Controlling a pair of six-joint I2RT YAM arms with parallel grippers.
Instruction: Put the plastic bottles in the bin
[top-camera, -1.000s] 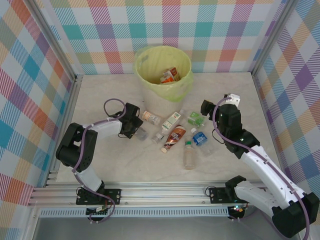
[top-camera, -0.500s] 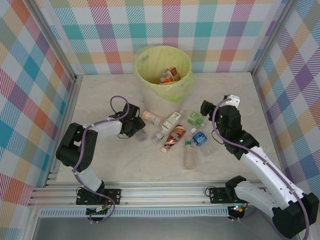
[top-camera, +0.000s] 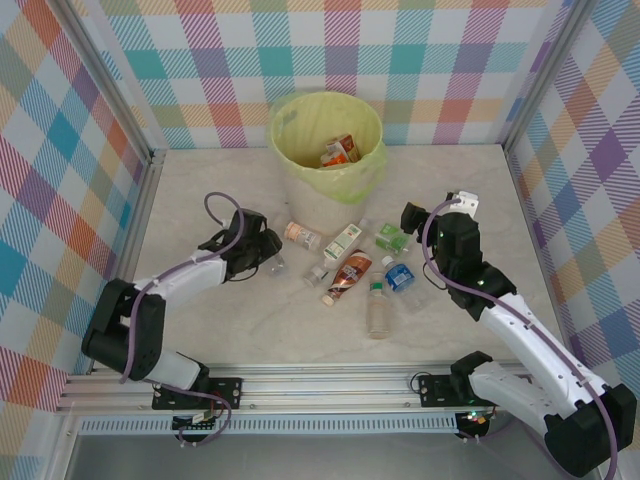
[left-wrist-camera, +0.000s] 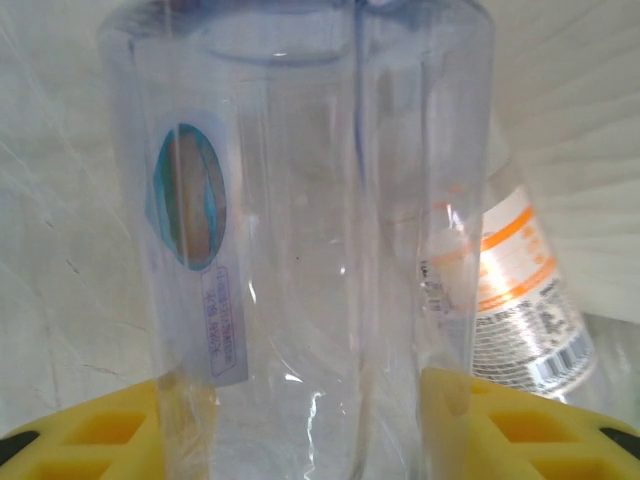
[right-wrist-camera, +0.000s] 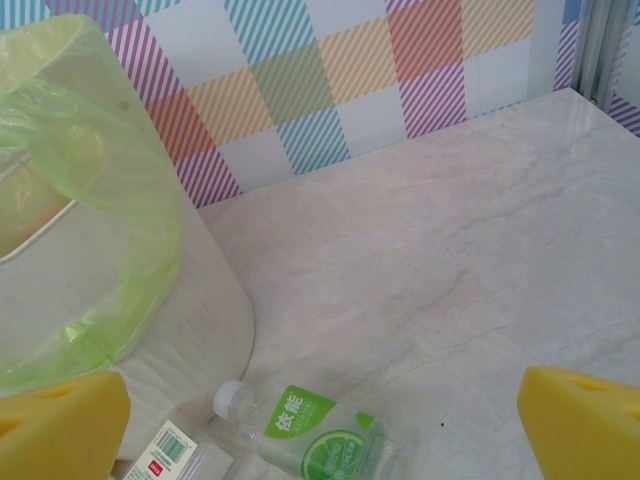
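Glossy, smooth clear plastic bottle (left-wrist-camera: 300, 250) — thin shiny plastic bag (right-wrist-camera: 100, 270) on the matt bin (right-wrist-camera: 212, 322) — smooth marbled table (right-wrist-camera: 450, 250)

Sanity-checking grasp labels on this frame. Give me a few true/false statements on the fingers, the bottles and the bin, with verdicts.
1. The bin holds some bottles. True: red- and orange-labelled ones lie inside.
2. The right fingers are closed on the green-label bottle. False: they are wide apart, and the bottle lies ungripped on the table.
3. A clear bottle sits between the left fingers. True.
4. Every bottle is in the bin. False: several, such as the brown-label bottle, lie on the table in front of it.
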